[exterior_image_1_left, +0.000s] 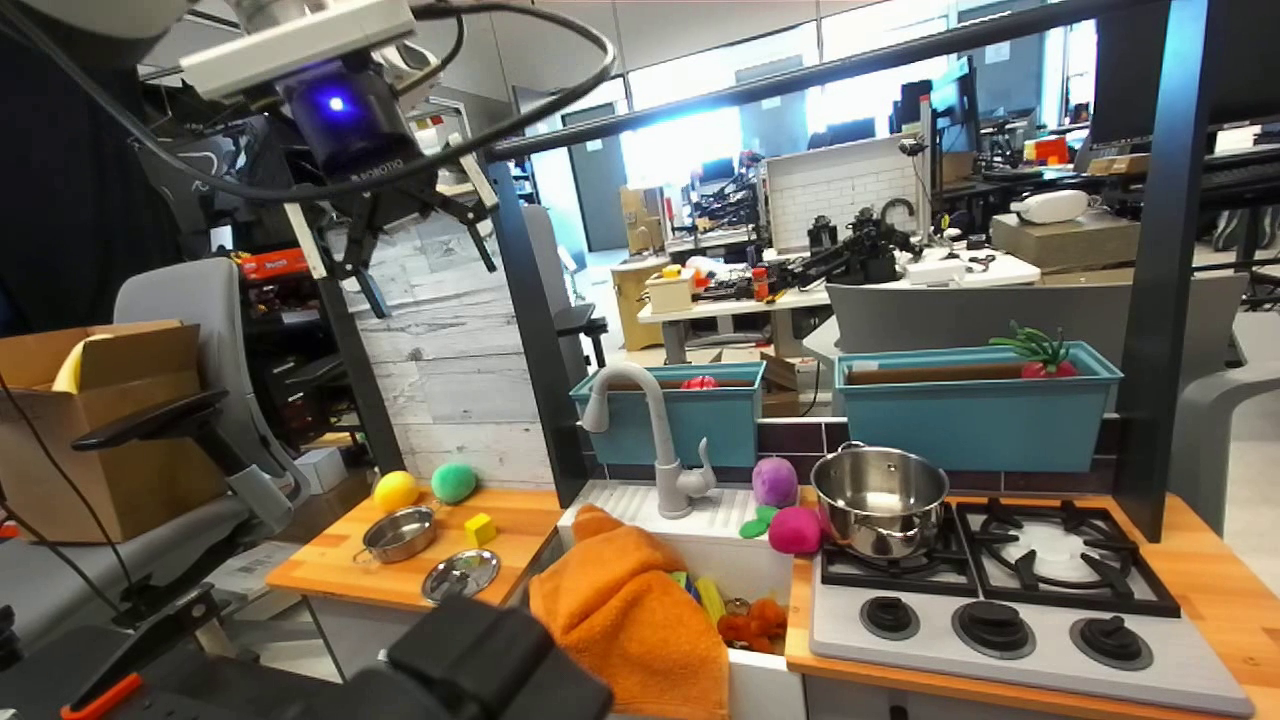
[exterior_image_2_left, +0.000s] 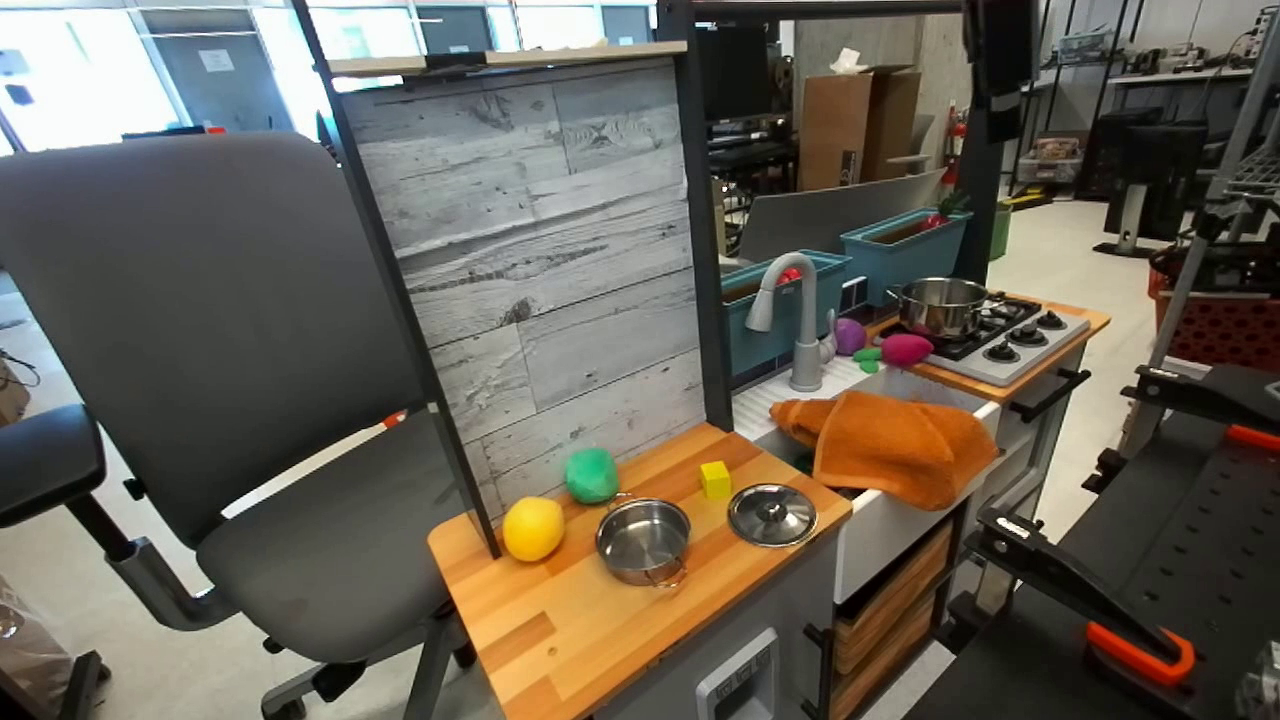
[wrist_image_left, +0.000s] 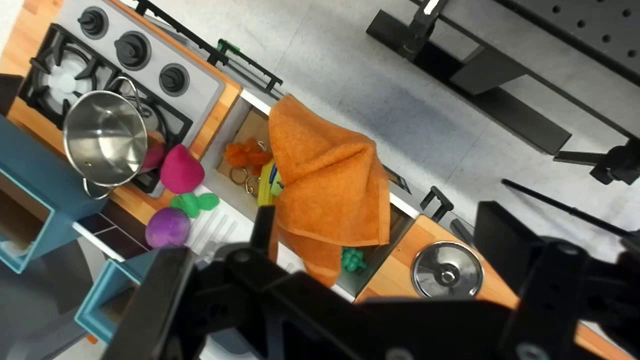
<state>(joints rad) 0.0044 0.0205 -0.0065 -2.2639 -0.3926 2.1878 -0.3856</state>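
Robotiq gripper (wrist_image_left: 378, 225), spread wide, hangs well above an orange towel (wrist_image_left: 330, 185) draped over the white sink (exterior_image_1_left: 768, 688), between the steel pot (wrist_image_left: 102, 137) on the gray stovetop (wrist_image_left: 201, 99) and a knobbed pot lid (wrist_image_left: 446, 258).

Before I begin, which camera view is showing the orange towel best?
The wrist view: there the orange towel appears largest, seen from above, lying across the sink. Both exterior views show it smaller, at a slant, hanging over the sink's front edge.

I saw bright windows (exterior_image_1_left: 672, 148) behind a cluttered worktable (exterior_image_1_left: 722, 311). A gray office chair (exterior_image_2_left: 190, 330) stood beside a whitewashed plank panel (exterior_image_2_left: 560, 255).
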